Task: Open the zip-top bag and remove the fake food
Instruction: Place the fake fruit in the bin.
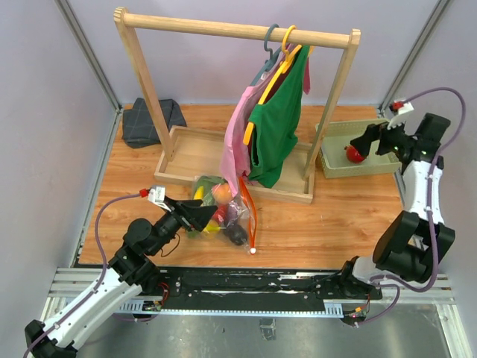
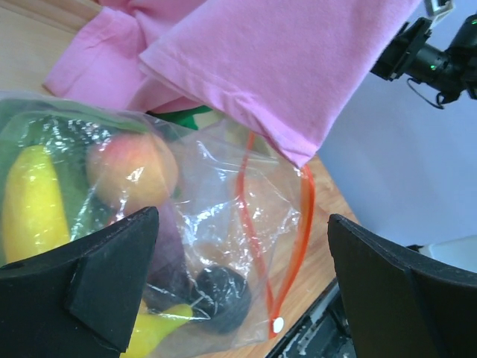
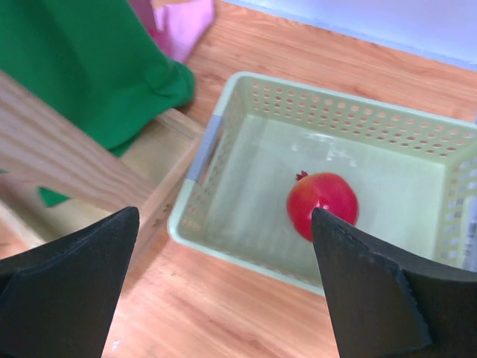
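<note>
The zip-top bag (image 1: 223,212) lies on the table in front of the rack, its orange-red zip strip (image 2: 305,216) along the right side and the white slider (image 2: 277,324) at the strip's near end. Inside it I see fake food: a yellow banana (image 2: 30,205), a peach (image 2: 133,168) and a dark purple eggplant (image 2: 220,294). My left gripper (image 1: 209,215) hovers open at the bag's left side, its jaws (image 2: 242,224) wide apart and holding nothing. A red round fruit (image 3: 322,205) lies in the pale green basket (image 3: 246,257). My right gripper (image 3: 223,216) is open and empty above the basket (image 1: 358,171).
A wooden clothes rack (image 1: 238,30) on a tray base (image 1: 194,149) holds a pink garment (image 2: 283,67) and a green shirt (image 1: 276,127); the pink hem drapes over the bag's far end. A folded dark cloth (image 1: 153,123) lies at the back left.
</note>
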Tool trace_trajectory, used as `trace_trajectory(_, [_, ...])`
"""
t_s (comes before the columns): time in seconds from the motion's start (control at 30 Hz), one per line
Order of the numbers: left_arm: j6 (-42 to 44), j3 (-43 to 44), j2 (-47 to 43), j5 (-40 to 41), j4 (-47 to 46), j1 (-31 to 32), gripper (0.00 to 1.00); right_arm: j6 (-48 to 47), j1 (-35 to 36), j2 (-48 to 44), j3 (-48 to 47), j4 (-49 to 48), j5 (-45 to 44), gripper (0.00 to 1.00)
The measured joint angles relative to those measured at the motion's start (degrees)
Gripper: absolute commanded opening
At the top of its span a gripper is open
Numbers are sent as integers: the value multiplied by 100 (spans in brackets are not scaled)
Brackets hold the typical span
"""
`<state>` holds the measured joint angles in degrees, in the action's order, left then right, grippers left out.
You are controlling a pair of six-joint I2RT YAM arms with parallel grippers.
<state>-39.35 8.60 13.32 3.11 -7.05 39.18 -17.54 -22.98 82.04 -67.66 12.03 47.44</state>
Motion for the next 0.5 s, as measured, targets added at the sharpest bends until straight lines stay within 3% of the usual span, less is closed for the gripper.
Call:
trace_trajectory(0.27, [-232, -66, 208, -457, -675, 0, 99, -39, -785, 105, 103, 1239, 1650, 99])
trace_trajectory(0.5, [-448, -57, 232, -584, -688, 0, 97, -684, -612, -1198, 975, 1742, 2352, 99])
